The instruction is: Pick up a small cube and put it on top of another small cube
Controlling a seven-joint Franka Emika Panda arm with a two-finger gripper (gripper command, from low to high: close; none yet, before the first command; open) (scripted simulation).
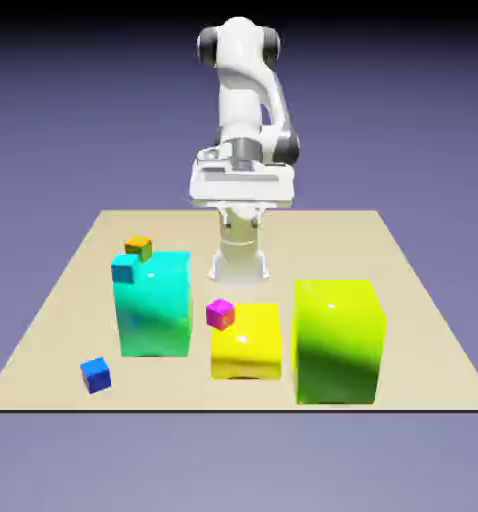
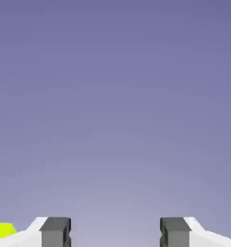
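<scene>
Near the tabletop's (image 1: 423,300) front corner at the exterior view's left lies the small deep-blue cube (image 1: 96,375), alone. The hand (image 2: 115,234) has its fingers spread wide, gripping nothing.

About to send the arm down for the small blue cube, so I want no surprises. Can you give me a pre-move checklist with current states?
1. Gripper open, nothing between the fingers: ok.
2. Blue cube alone on the table, free of neighbours: ok.
3. Gripper over the blue cube: not ok; the hand view shows only backdrop and a lime sliver.
4. Teal block stands close behind the cube: watch clearance.
5. Which cube is the target: cannot tell.
</scene>
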